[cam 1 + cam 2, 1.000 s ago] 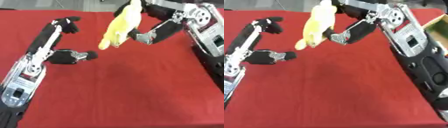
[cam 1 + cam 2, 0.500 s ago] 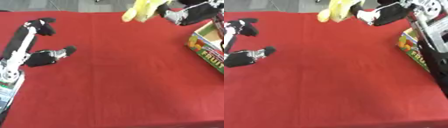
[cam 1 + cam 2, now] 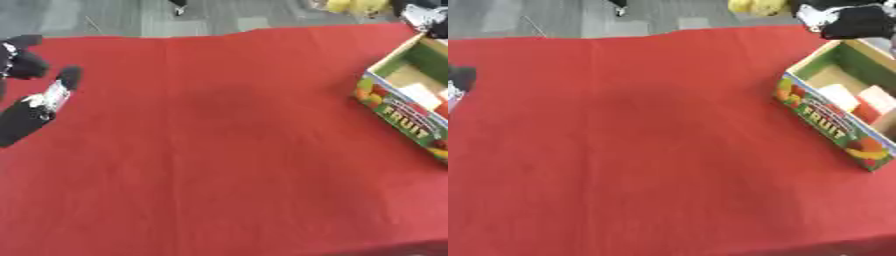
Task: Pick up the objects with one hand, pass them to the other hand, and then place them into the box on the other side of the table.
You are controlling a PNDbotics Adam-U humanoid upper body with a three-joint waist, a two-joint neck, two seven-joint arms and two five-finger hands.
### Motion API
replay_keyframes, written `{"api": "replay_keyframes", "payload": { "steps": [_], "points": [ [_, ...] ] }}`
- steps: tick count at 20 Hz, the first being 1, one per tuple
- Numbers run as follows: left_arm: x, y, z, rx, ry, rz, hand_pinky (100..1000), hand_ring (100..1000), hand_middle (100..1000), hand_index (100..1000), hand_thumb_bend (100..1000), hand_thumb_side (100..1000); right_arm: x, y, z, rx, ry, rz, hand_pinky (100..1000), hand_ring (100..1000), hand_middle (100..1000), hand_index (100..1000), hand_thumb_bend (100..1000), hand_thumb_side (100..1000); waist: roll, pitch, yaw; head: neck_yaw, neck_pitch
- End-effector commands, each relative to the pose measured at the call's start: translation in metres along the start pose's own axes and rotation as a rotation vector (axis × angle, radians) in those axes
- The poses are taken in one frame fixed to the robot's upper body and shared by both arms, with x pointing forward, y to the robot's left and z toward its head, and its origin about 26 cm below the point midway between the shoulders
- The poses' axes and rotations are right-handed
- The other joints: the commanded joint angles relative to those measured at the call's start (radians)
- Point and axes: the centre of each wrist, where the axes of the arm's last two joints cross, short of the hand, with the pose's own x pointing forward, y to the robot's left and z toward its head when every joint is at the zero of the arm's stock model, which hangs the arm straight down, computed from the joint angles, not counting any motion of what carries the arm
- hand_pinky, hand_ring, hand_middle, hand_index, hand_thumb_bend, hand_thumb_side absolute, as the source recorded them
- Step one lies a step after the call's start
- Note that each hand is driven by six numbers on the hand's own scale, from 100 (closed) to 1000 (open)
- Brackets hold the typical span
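My right hand [image 3: 846, 20] holds a yellow toy [image 3: 759, 6] above the box [image 3: 833, 122], fingers curled round it. My left hand [image 3: 39, 100] idles, fingers relaxed, at the desk [image 3: 219, 150] edge.

Table cover [image 3: 219, 150]: red cloth, spread over nearly the whole view, faint creases seen.
Far edge: cloth edge runs slightly askew across the top.
Floor [image 3: 114, 17]: grey, seen beyond the far edge, paler patches and thin lines noted.
Light: even, diffuse; a soft darker patch is seen mid-cloth.
Walls, windows: cannot be told.
Near edge: dark strip at the bottom right corner.
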Motion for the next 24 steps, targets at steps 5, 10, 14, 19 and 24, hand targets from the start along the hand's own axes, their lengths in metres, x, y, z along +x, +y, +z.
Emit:
{"api": "replay_keyframes", "payload": {
  "steps": [5,10,14,19,24],
  "points": [
    [0.0,0.017,-0.001,0.088,-0.007,-0.011,719,622,586,872,478,790,-0.027,-0.046,0.036,-0.177,0.159,0.113,843,880,415,466,100,100,0.007,-0.013,-0.005,-0.017,-0.026],
    [-0.001,0.018,0.0,0.111,-0.001,-0.006,718,621,585,871,474,791,-0.056,-0.053,0.06,-0.222,0.267,0.163,840,877,417,472,100,100,0.011,-0.012,-0.005,-0.012,-0.036],
    [-0.002,0.018,0.0,0.122,0.009,0.0,718,621,584,870,472,791,-0.079,-0.055,0.079,-0.256,0.354,0.185,839,880,420,474,100,100,0.012,-0.011,-0.002,-0.018,-0.045],
    [-0.002,0.018,0.0,0.126,0.007,0.001,718,622,584,869,464,790,-0.099,-0.054,0.095,-0.271,0.425,0.212,841,887,442,489,100,100,0.012,-0.009,0.0,-0.059,-0.053],
    [-0.002,0.016,0.0,0.122,0.008,-0.001,717,622,584,870,450,788,-0.108,-0.052,0.102,-0.23,0.455,0.273,844,893,468,503,100,100,0.012,-0.008,0.0,-0.107,-0.057]
  ]
}}
